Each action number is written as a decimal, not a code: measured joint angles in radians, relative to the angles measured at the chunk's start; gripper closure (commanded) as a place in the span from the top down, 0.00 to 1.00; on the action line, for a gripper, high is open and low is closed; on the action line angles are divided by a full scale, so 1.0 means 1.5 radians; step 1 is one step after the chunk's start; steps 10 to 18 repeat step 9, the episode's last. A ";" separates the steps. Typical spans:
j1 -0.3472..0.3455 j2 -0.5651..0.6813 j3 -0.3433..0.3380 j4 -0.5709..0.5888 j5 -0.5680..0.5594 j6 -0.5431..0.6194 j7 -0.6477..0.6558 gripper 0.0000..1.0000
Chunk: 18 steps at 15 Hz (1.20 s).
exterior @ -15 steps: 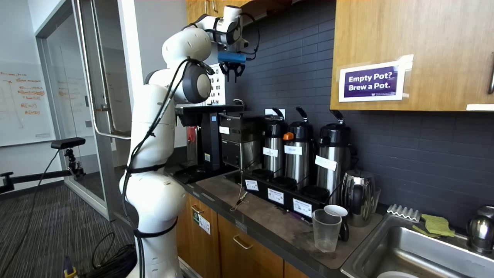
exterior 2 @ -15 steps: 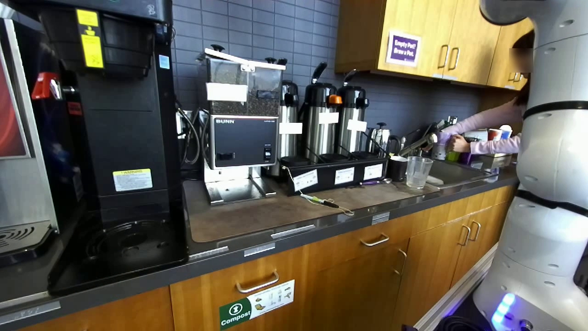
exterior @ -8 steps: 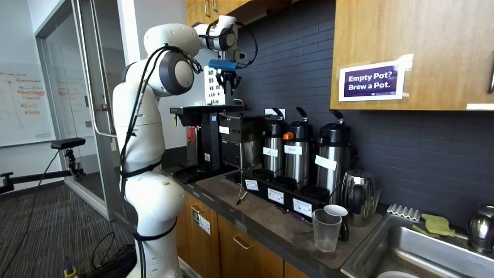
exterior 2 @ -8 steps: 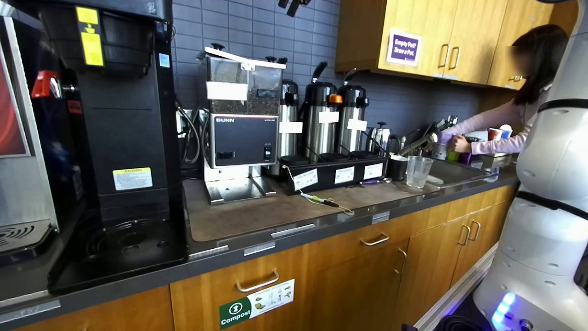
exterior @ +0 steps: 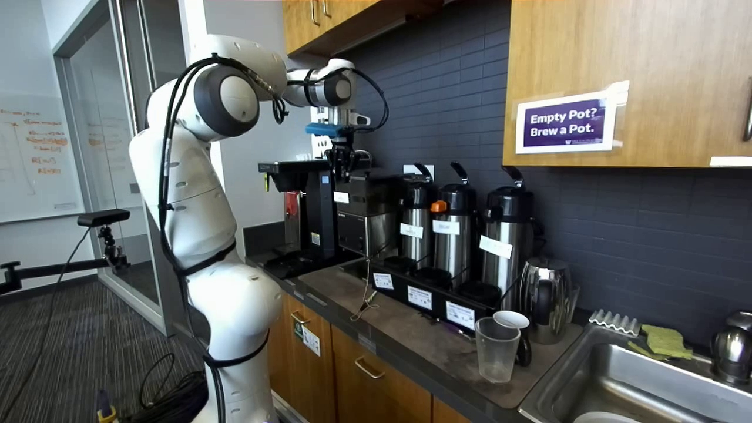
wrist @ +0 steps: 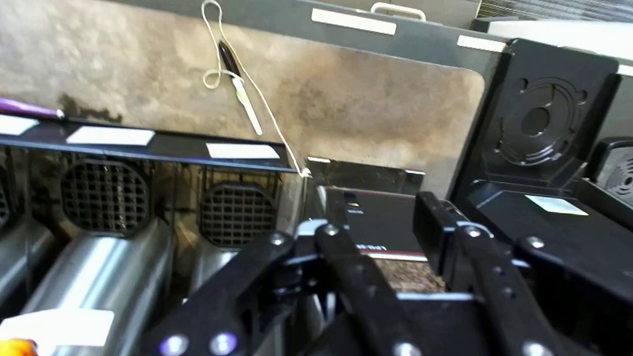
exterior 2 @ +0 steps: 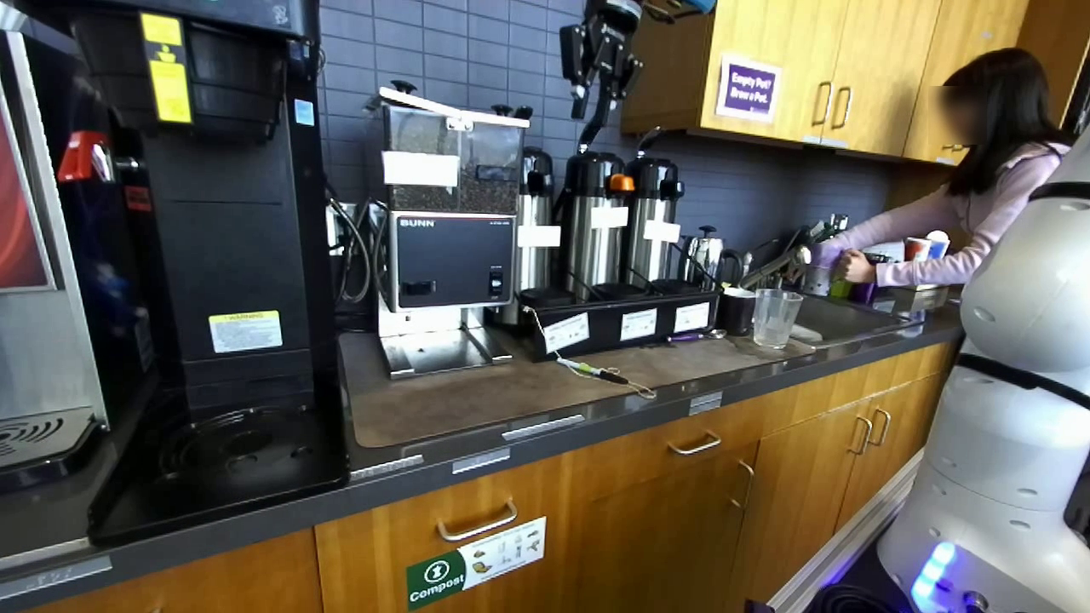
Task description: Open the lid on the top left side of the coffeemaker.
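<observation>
The boxy black-and-steel coffeemaker [exterior 2: 451, 260] with bean hoppers stands on the counter; its front also shows in an exterior view [exterior: 351, 234] and, between my fingers, in the wrist view [wrist: 381, 222]. Its top left lid [exterior 2: 417, 101] is seen edge-on, thin, with a black knob, and seems to lie flat. I cannot make out the lid in the wrist view. My gripper [exterior 2: 593, 100] points down, empty and open, above the level of the lid. It also shows in an exterior view [exterior: 339, 170] and in the wrist view [wrist: 372, 223], its fingers apart.
A tall black brewer [exterior 2: 238, 255] stands left of the coffeemaker. Steel airpots [exterior 2: 594, 243] with raised levers stand on its right, close to my gripper in view. Wall cabinets [exterior: 623, 59] hang above. A person [exterior 2: 1005, 170] works at the sink.
My arm has lowered and leaned back. The gripper has come down toward the height of the coffeemaker's top and entered one exterior view from above. The coffeemaker has not moved.
</observation>
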 measured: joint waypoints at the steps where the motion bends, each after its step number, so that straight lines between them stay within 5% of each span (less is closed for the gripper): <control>1: 0.000 -0.020 -0.004 -0.039 -0.004 0.007 0.027 0.17; 5: -0.002 -0.114 -0.016 -0.198 -0.013 0.068 0.130 0.17; 6: -0.005 -0.142 -0.018 -0.238 -0.014 0.086 0.150 0.50; 7: -0.009 -0.172 -0.021 -0.279 -0.014 0.105 0.167 0.43; 9: -0.016 -0.232 -0.027 -0.354 -0.014 0.132 0.188 0.50; 18: -0.016 -0.232 -0.027 -0.354 -0.014 0.132 0.188 0.50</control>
